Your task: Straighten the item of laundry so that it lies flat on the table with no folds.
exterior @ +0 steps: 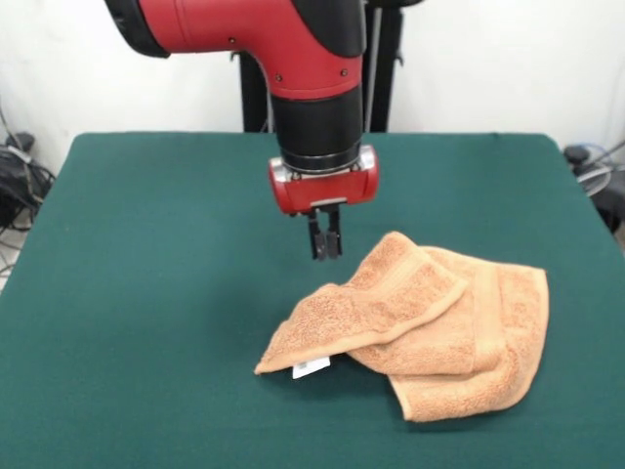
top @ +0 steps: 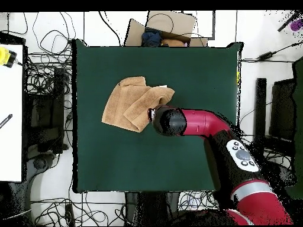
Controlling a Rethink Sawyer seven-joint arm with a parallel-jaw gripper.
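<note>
**Towel folded over itself, end effector poised beside the top flap**

The towel (exterior: 420,327) lies on the green bench (exterior: 146,293), bunched into overlapping layers. One flap is folded across the rest, and its free corner, the one with the small white tag (exterior: 312,367), reaches out over the bench surface. A second layer shows underneath, curling round at the side away from the tag. In the overhead view the towel (top: 131,101) sits in the half of the bench (top: 148,159) away from the robot's base, off to one side of the middle.

To do this step well, I judge the best grip is on the top flap only, near a free corner or its banded edge, rather than a pinch through both layers. Taking one layer lets the flap be lifted and drawn outward, away from the pile, so that it peels open instead of dragging the whole bundle along. A low lift and a slow pull should keep the lower layer from shifting.

The red arm (exterior: 303,59) comes down nearly vertical, wrist pointing straight at the bench. The end effector (exterior: 325,244) hangs just beside the upper edge of the folded flap; its fingers are close together, nearly closed, and hold nothing. The tips do not touch the bench.
</note>
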